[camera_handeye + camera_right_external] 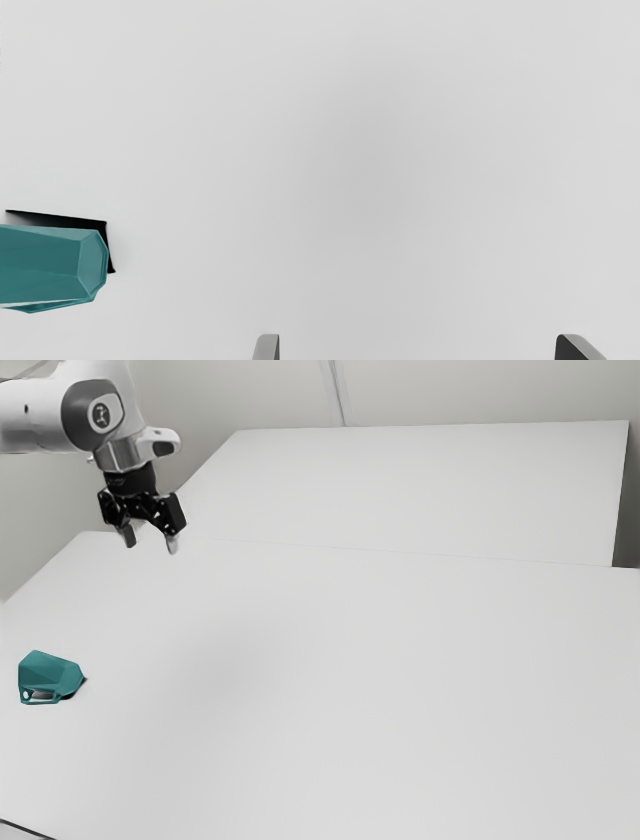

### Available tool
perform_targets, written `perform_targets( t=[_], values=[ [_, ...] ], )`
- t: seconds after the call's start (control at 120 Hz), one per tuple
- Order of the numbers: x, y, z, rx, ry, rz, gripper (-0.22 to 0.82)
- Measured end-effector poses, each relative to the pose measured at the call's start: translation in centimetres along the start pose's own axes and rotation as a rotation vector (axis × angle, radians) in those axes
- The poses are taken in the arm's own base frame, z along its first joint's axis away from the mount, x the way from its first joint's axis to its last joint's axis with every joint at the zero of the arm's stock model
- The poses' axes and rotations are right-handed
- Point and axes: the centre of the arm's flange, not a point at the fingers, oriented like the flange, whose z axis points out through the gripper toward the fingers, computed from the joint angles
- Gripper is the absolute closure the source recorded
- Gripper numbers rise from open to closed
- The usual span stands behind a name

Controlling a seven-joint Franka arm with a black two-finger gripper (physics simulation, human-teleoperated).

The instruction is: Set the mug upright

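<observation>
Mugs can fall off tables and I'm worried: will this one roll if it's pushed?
Probably not far: the mug has flat sides, and its handle sticks out, which might stop a turn. Its crisp edges look stiff, so it likely won't squash.

A matte white tabletop (400, 690) spreads under soft, even light, with a blurred grey shade (215, 645) across it. Beyond lies a white rectangular panel (430, 490), then a pale grey wall (480, 390) bearing a narrow upright strip (336, 390)
</observation>
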Motion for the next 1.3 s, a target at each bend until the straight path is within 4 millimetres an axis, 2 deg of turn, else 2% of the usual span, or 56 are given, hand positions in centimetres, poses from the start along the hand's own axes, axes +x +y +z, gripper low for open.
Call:
perform_targets(
  t=[0.092, 0.233, 0.467, 0.55, 0.675, 0.875, 0.983, 1.133, 1.3],
  values=[
    [-3.1, -3.4, 1.4, -0.032, 0.003, -0.051, 0.00],
    [-7.1, -9.8, 2.1, -0.082, 0.036, -0.141, 0.00],
    [-11.9, -20.4, 4.5, -0.181, 0.062, -0.267, 0.00],
    [-12.6, -23.9, 6.2, -0.210, 0.043, -0.310, 0.00],
    [-12.9, -28.4, 7.4, -0.227, 0.023, -0.344, 0.00],
    [-10.7, -30.9, 9.3, -0.272, 0.025, -0.287, 0.00],
    [-10.9, -32.8, 10.9, -0.308, 0.034, -0.272, 0.00],
    [-11.3, -34.1, 12.7, -0.331, 0.036, -0.226, 0.00],
    [-12.7, -36.3, 15.2, -0.340, 0.027, -0.201, 0.00]
  ],
)
